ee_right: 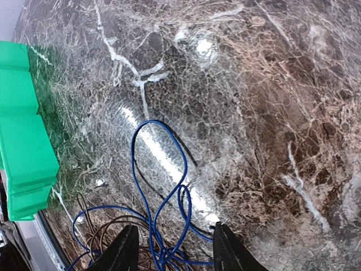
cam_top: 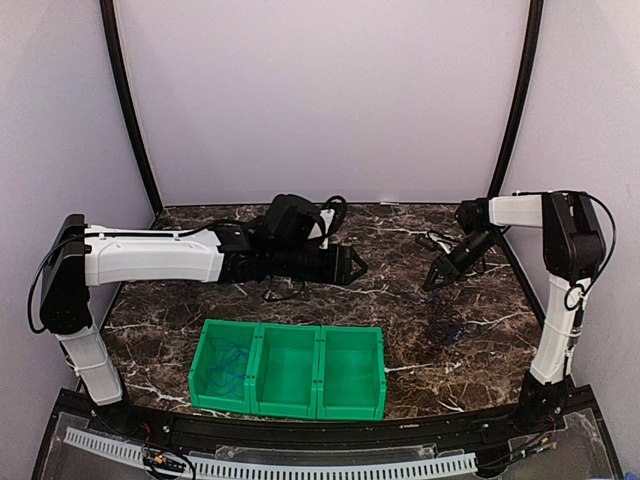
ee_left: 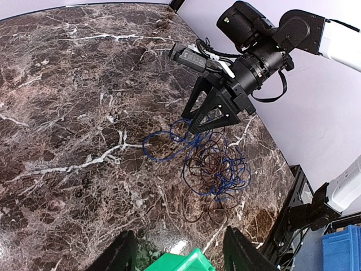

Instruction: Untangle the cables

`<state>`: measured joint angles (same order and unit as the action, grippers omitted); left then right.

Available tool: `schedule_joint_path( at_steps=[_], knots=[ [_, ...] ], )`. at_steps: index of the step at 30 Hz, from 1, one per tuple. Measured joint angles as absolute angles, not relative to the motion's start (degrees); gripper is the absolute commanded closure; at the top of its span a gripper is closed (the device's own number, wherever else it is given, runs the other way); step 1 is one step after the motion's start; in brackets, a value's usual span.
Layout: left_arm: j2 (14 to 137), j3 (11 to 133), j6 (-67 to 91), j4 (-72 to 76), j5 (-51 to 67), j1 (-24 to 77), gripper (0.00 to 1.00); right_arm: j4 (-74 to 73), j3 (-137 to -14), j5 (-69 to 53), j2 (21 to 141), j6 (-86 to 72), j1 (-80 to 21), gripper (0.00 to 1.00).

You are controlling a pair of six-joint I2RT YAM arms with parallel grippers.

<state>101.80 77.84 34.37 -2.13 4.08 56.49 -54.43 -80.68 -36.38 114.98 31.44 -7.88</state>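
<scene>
Marble table: tangled cables, green bins.

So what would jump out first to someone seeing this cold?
The tangle of blue and dark cables on the right side of the marble table, with the right gripper poised at its edge, jaws apart. Then the bright green bin at the near edge, blue cable in its left compartment.

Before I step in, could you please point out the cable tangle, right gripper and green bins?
cable tangle [ee_left: 217,168], left wrist view, heap's middle.
right gripper [ee_left: 188,125], left wrist view, between its fingertips.
green bins [cam_top: 287,400], top view, middle bin's front wall.
</scene>
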Motion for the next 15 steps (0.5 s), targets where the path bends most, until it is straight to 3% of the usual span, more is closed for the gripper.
schedule_joint_path(
  at_steps=[10, 15],
  knots=[
    [101.8, 77.65, 34.94, -1.72, 4.51, 56.49, 0.45, -54.48, -82.35, -34.35, 114.85, 30.89, -8.4, 0.55],
    [101.8, 77.52, 35.0, -1.72, 4.91, 56.49, 0.45, -54.33, -82.35, -32.75, 114.85, 29.98, -9.13, 0.66]
  ],
)
